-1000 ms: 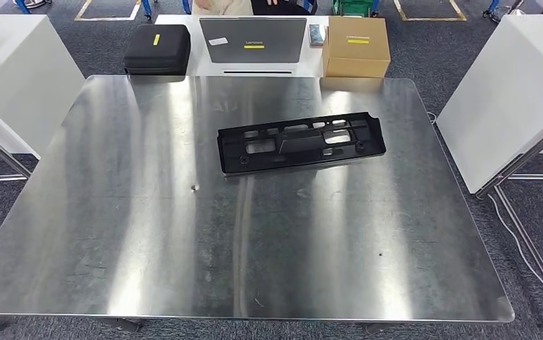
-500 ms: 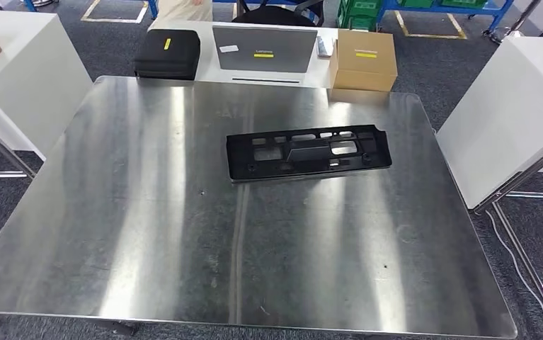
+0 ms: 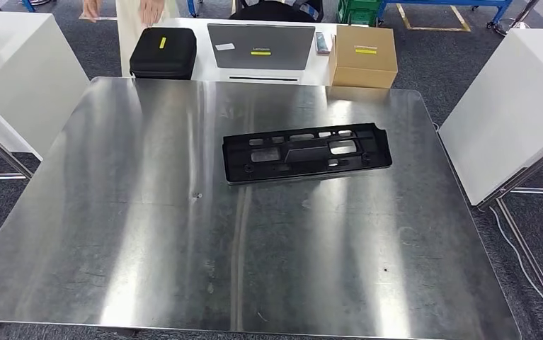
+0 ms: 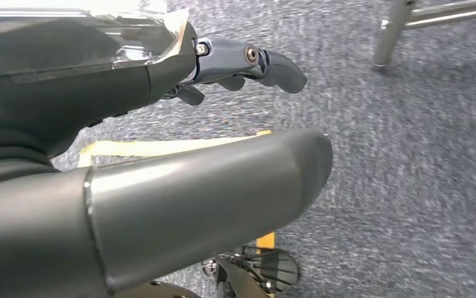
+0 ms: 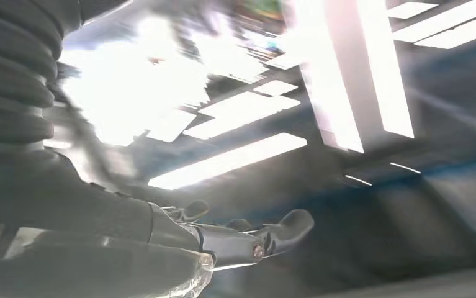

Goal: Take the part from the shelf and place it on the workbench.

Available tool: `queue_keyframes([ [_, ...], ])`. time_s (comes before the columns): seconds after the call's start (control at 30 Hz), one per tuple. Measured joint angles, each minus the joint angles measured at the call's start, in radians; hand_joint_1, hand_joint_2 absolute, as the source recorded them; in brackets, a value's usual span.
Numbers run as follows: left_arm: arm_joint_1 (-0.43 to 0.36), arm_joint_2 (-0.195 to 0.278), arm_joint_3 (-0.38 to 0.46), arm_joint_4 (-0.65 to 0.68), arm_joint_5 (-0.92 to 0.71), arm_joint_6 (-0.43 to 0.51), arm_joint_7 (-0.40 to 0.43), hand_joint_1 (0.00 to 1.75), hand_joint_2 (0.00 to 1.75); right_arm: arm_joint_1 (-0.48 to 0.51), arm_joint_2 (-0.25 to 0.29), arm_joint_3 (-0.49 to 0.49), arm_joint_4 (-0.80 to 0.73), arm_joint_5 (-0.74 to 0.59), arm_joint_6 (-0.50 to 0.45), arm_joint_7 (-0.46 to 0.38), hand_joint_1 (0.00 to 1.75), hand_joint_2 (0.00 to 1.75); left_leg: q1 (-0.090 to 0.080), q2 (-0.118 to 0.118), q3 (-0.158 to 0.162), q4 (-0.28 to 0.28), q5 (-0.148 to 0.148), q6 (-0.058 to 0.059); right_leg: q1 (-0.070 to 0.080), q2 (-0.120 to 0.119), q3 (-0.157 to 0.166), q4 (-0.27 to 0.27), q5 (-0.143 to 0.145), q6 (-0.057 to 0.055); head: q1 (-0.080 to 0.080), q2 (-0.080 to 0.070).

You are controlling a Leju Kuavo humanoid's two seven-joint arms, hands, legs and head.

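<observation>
Both hands empty, fingers spread — left hand hanging over the carpet, right hand pointing at ceiling lights; part lies flat on the workbench, right of centre toward the far edge, so placement looks done.

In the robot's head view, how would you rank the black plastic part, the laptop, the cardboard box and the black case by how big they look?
1. Black plastic part, longest by far.
2. Laptop.
3. Cardboard box and black case look about alike; no ranking.
The last three sit farther from the camera, so true sizes are unsure.
</observation>
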Motion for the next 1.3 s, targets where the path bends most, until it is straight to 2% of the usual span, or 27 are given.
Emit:
queue_keyframes([
  [0.1,-0.002,0.002,0.001,0.000,-0.002,0.000,-0.002,0.00,0.00,0.017,0.092,-0.050,-0.020,0.060,-0.001,0.115,0.00,1.75,0.000,0.004,0.001,-0.001,0.000,-0.001,0.000,0.003,0.000,0.001,0.000,-0.001,0.000,0.000],
  [0.33,-0.005,0.007,0.023,0.000,-0.041,0.001,0.000,0.00,0.00,0.030,0.279,-0.100,-0.002,0.196,-0.001,0.297,0.00,1.75,0.000,0.011,0.005,-0.001,-0.002,-0.003,0.000,0.013,0.000,0.003,0.000,-0.002,0.000,0.000],
  [0.6,-0.007,0.005,0.052,0.000,-0.084,-0.004,0.000,0.00,0.00,0.023,0.413,-0.111,0.155,0.249,-0.001,0.509,0.00,1.75,0.001,0.012,0.006,-0.001,-0.001,-0.004,0.000,0.013,0.000,0.004,0.000,-0.002,0.000,0.000],
  [0.8,-0.007,0.005,0.051,0.000,-0.099,-0.003,0.014,0.00,0.00,0.014,0.463,-0.104,0.370,0.301,-0.001,0.629,0.00,1.75,0.000,0.014,0.006,-0.001,-0.001,-0.004,0.000,0.014,0.000,0.005,-0.001,-0.002,0.000,0.000],
  [1.0,-0.007,0.006,0.029,0.000,-0.113,-0.003,0.045,0.00,0.00,-0.001,0.457,-0.074,0.693,0.369,0.005,0.646,0.00,1.75,0.000,0.014,0.007,-0.001,-0.001,-0.004,-0.001,0.014,0.001,0.005,-0.001,-0.002,0.000,0.000],
  [1.07,-0.007,0.009,0.024,0.000,-0.119,-0.016,0.058,0.00,0.00,-0.007,0.446,-0.069,0.795,0.370,0.063,0.635,0.00,1.75,0.000,0.014,0.007,-0.001,-0.001,-0.004,-0.001,0.014,0.001,0.006,-0.001,-0.002,0.000,0.000],
  [1.2,-0.007,0.020,0.014,0.000,-0.132,-0.036,0.093,0.00,0.00,-0.013,0.431,-0.046,0.944,0.377,0.271,0.610,0.00,1.75,0.000,0.014,0.006,-0.001,-0.001,-0.004,-0.002,0.014,0.001,0.006,-0.001,-0.002,0.000,0.000],
  [1.3,-0.007,0.029,0.007,0.000,-0.143,-0.054,0.133,0.00,0.00,-0.016,0.434,-0.021,1.011,0.404,0.326,0.601,0.00,1.75,0.000,0.014,0.006,-0.001,-0.001,-0.004,-0.002,0.014,0.001,0.006,-0.001,-0.003,0.000,0.000],
])
